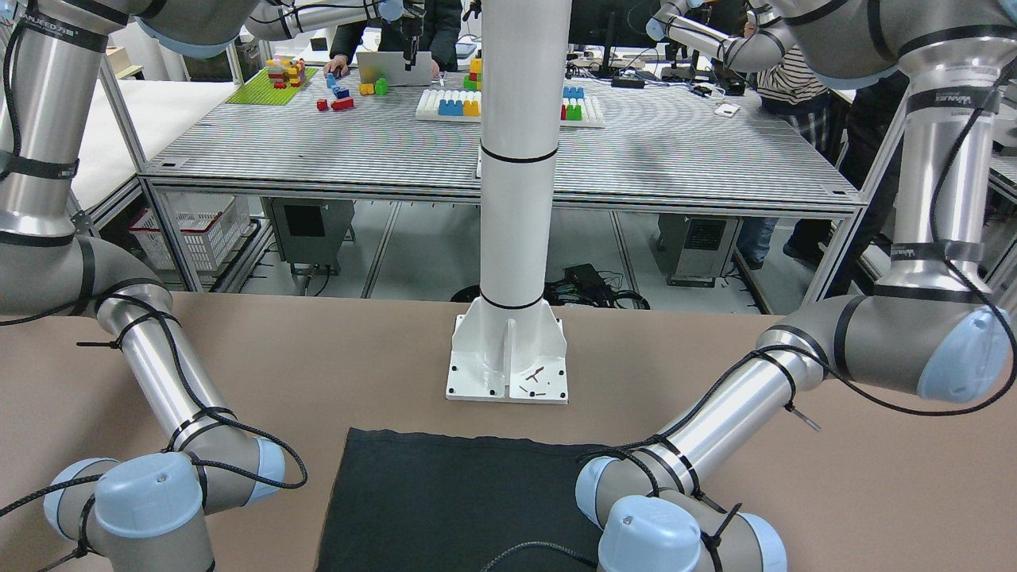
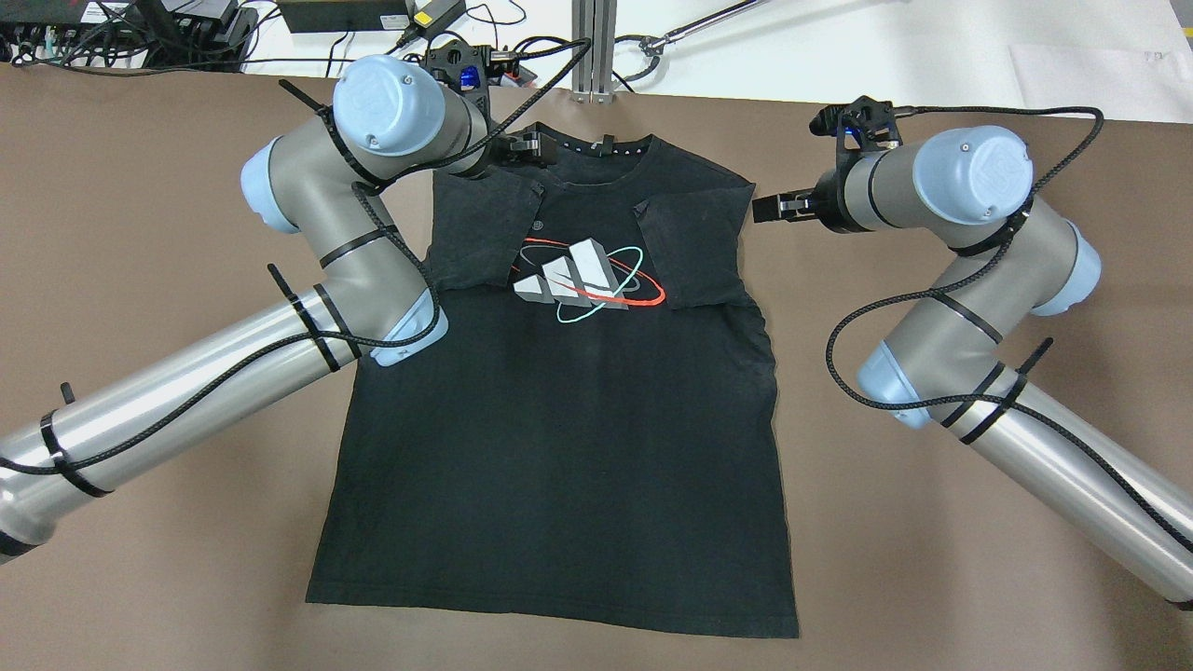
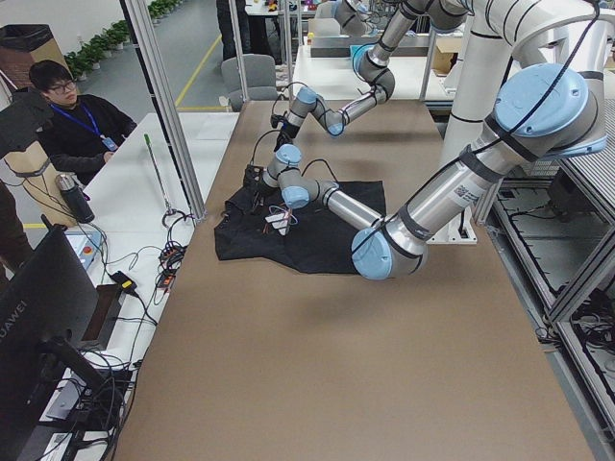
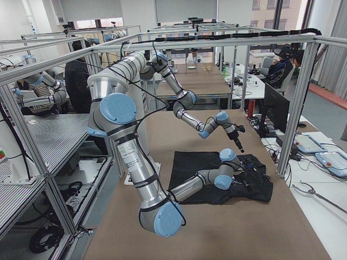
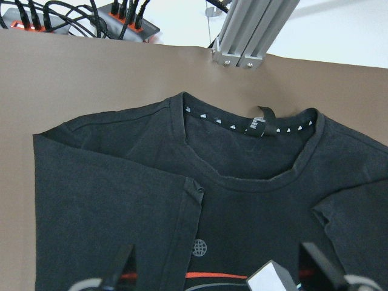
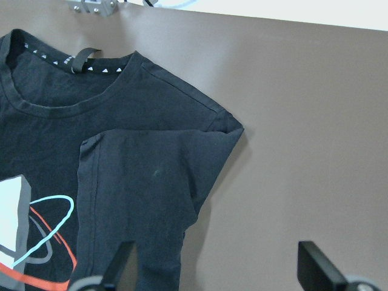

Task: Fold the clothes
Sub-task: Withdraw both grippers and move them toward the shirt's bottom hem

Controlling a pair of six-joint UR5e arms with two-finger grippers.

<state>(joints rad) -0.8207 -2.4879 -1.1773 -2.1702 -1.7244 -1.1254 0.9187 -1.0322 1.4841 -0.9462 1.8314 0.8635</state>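
Note:
The black T-shirt (image 2: pixel 559 419) lies flat on the brown table, face up, with a grey, red and teal logo (image 2: pixel 582 275) on the chest. Both short sleeves are folded inward over the chest. The collar (image 5: pixel 254 124) points to the far edge. My left gripper (image 2: pixel 531 147) hovers over the shirt's shoulder beside the collar; in the left wrist view (image 5: pixel 221 273) its jaws stand wide apart and empty. My right gripper (image 2: pixel 769 207) is just outside the other shoulder, open and empty in the right wrist view (image 6: pixel 218 273), over bare table. The hem (image 1: pixel 453 500) lies nearest the robot.
A white post (image 1: pixel 516 199) with a bolted base stands at the robot's edge, just behind the hem. An aluminium upright (image 2: pixel 592 47), cables and a power strip (image 2: pixel 326 14) line the far edge. A seated operator (image 3: pixel 82 120) is beyond it. Bare brown table (image 2: pixel 932 578) flanks the shirt.

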